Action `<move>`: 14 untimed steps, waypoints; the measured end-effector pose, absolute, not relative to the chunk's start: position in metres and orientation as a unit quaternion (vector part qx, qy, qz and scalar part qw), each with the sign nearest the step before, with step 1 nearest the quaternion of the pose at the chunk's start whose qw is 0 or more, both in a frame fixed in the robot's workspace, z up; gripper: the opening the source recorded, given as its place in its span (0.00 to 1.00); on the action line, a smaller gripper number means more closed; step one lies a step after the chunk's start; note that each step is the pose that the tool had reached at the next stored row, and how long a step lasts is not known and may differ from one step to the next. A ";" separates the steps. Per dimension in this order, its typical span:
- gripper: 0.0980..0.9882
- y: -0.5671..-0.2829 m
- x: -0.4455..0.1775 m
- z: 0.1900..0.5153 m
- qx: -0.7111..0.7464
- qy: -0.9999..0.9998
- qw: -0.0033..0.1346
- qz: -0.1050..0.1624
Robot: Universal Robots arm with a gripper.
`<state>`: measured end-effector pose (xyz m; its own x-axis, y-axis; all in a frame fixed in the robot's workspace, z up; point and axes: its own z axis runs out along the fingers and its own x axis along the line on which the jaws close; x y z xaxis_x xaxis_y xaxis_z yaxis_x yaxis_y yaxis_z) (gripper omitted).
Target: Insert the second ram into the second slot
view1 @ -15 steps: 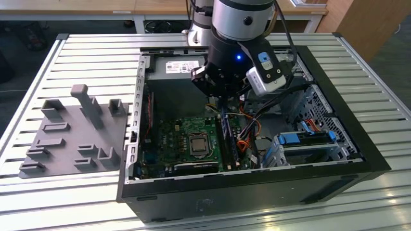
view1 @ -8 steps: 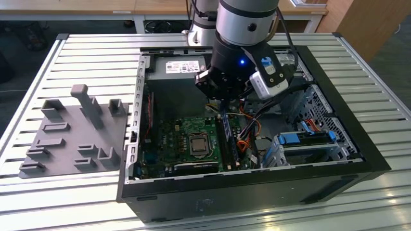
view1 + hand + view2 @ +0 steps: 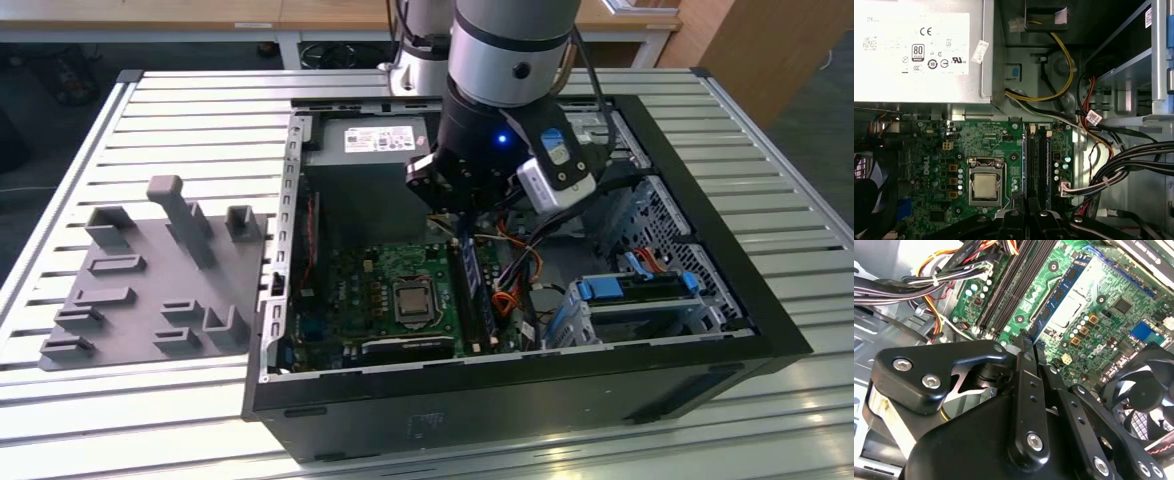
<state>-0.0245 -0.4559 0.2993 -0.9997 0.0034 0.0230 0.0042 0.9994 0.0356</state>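
The second ram (image 3: 1061, 292) is a thin blue board with dark chips, standing on edge along the memory slots (image 3: 1004, 290) on the side nearest the processor socket (image 3: 985, 185). In the first wrist view it shows edge-on as a thin blue line (image 3: 1024, 160). My gripper (image 3: 1025, 340) is low inside the open computer case (image 3: 747, 300), its black fingers pressed together at the stick. In the exterior view the gripper (image 3: 461, 222) hangs over the far end of the slots, where the ram (image 3: 470, 290) runs toward the case front. I cannot tell how deep the stick sits.
Bundled cables (image 3: 1124, 160) run close beside the slots. The power supply (image 3: 374, 140) fills the far end of the case, and a drive cage with blue latches (image 3: 641, 290) stands on the exterior view's right. A black fan (image 3: 1144, 395) is well away from the fingers. A grey fixture (image 3: 147, 290) lies outside the case.
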 end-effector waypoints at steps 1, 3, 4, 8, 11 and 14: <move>0.04 -0.456 -0.024 0.299 -0.002 -1.000 0.011 -0.018; 0.04 -0.456 -0.024 0.298 -0.002 -1.000 0.011 -0.018; 0.04 -0.456 -0.024 0.298 -0.002 -1.000 0.012 -0.018; 0.04 -0.456 -0.024 0.297 -0.002 -1.000 0.011 -0.018; 0.04 -0.456 -0.024 0.296 -0.002 -1.000 0.011 -0.018; 0.04 -0.456 -0.024 0.295 -0.002 -1.000 0.011 -0.018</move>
<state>-0.0245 -0.4560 0.2948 -0.9997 0.0032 0.0230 0.0040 0.9993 0.0362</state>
